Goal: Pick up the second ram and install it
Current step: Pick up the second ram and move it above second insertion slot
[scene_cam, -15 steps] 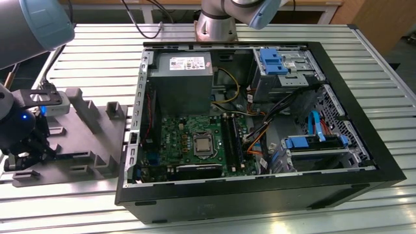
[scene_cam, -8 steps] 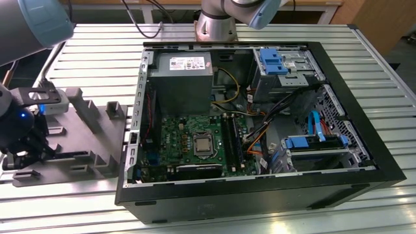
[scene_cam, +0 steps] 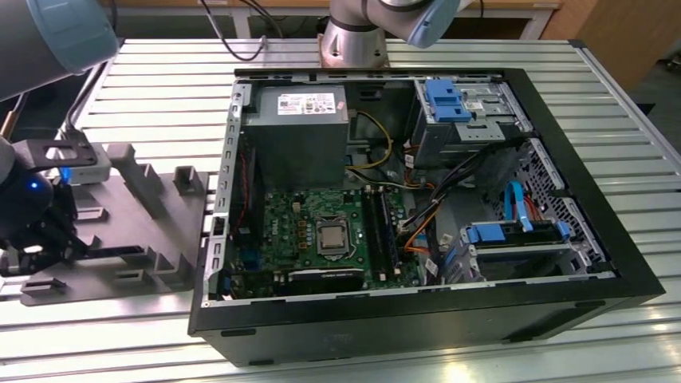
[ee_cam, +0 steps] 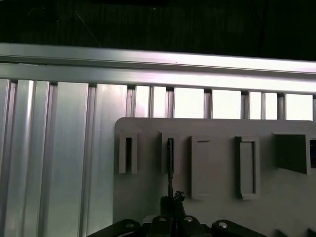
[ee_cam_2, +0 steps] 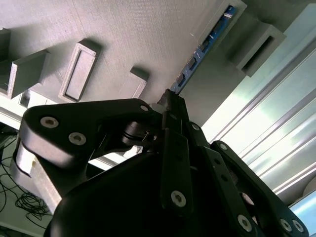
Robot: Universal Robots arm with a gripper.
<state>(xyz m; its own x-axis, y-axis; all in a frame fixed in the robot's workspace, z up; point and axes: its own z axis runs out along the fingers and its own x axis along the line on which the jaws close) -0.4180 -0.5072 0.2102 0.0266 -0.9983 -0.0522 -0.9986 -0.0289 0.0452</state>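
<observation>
- The gripper (ee_cam_2: 170,101) has its 2 fingers drawn together on the near end of the second ram (ee_cam_2: 202,48), pinching the thin board by its flat faces. The stick runs straight out ahead of the fingertips, low over the grey tray (ee_cam_2: 128,29).
- In the first wrist view the ram (ee_cam: 170,168) shows edge-on as a dark line from the fingertips into a slotted block (ee_cam: 175,153) just beyond them. Its far end looks seated in that holder.
- Risk 1: the hold is at 1 end only (a long lever past the fingers), so the stick could pivot or droop in the pinch.
- Risk 2: a pull out of line with the slot could jam the far end against the block's walls, or drag the tray over the slatted table (ee_cam: 59,148).
- Risk 3: a stick held askew would meet the memory slots (scene_cam: 381,231) crooked; they lie well away from the fingers, inside the computer case (scene_cam: 426,327).
- The ram itself is narrow, flat and dark, with a blue board edge carrying small parts. It looks stiff, with slick faces.
</observation>
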